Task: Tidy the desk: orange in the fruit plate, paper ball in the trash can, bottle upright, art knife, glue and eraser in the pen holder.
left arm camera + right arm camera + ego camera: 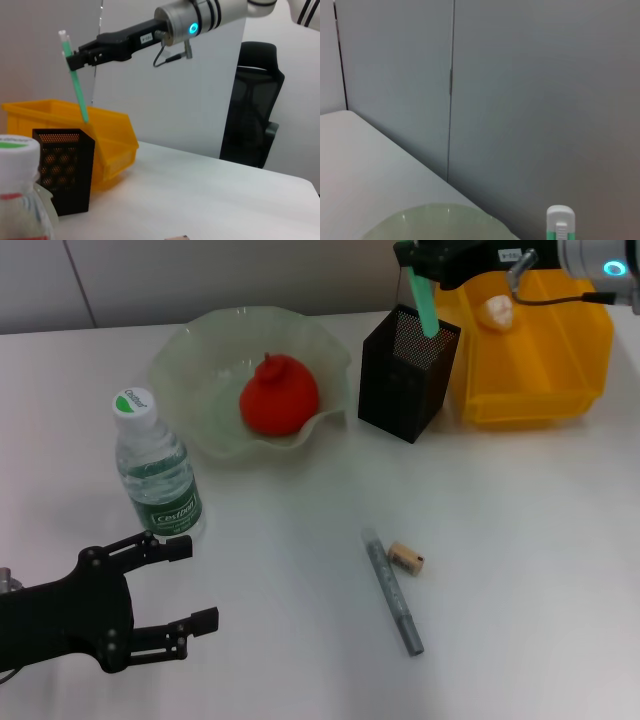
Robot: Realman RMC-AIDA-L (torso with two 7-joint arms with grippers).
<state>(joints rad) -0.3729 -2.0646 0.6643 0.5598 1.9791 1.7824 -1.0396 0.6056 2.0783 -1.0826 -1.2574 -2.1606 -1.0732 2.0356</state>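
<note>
A slim green art knife [425,302] is held by the right gripper [418,258] above the square black mesh pen holder [405,373]; the left gripper [180,585], parked well in front of it, is spread wide.

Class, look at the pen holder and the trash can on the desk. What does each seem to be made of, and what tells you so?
Pen holder: black metal mesh, probably; fine holes show across its walls. Trash can: bright yellow plastic, apparently; smooth, slightly glossy moulded walls.

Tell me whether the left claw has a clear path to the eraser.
Probably not: the left claw hangs open, but the grey stick lies between it and the eraser.
</note>
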